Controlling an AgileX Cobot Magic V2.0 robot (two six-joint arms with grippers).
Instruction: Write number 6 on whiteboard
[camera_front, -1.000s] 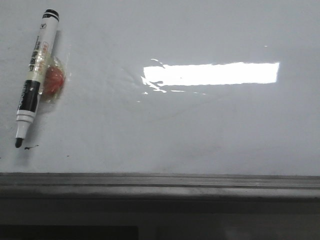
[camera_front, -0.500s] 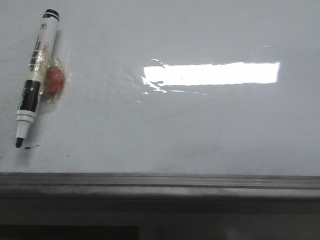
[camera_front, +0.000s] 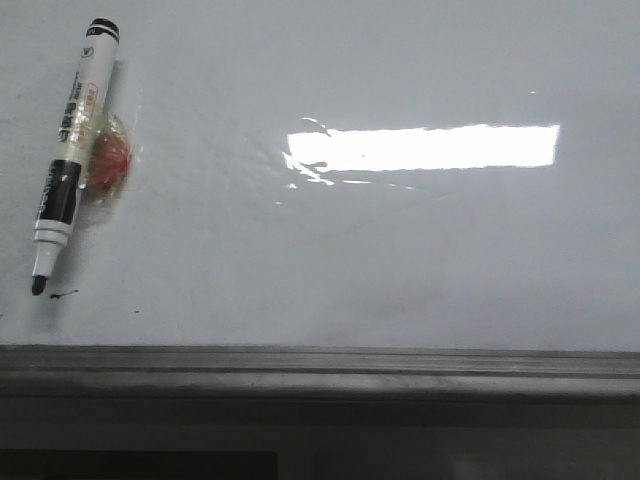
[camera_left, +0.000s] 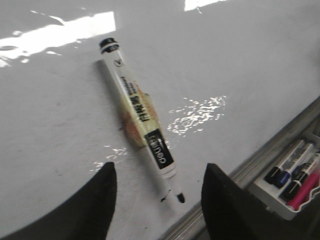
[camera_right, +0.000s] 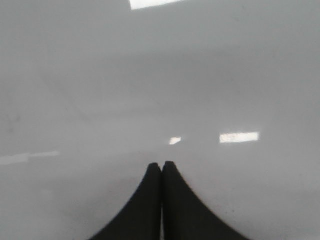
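Nothing has shifted on the board since a second ago: the marker (camera_front: 68, 150) lies where it did, uncapped tip toward the near edge, cap end away, at the far left of the whiteboard (camera_front: 400, 260). A small reddish lump (camera_front: 108, 160) in clear wrap sits touching its barrel. Tiny black specks (camera_front: 62, 294) lie just beside the tip; no drawn 6 shows anywhere on the white surface. To the right of the marker the board runs bare, broken only by a bright rectangular glare (camera_front: 425, 147). A grey metal edge strip (camera_front: 320, 365) bounds the near side.

Beyond that strip, the left wrist view shows a tray (camera_left: 292, 187) cut off at the picture's border, holding several capped markers, dark, blue and pink ones among them; their exact count is hard to tell.

The left gripper (camera_left: 157, 187) hangs short of the marker with its fingers spread wide, touching nothing. The right gripper (camera_right: 161, 170) has its fingers pressed together, empty, over blurred plain board.
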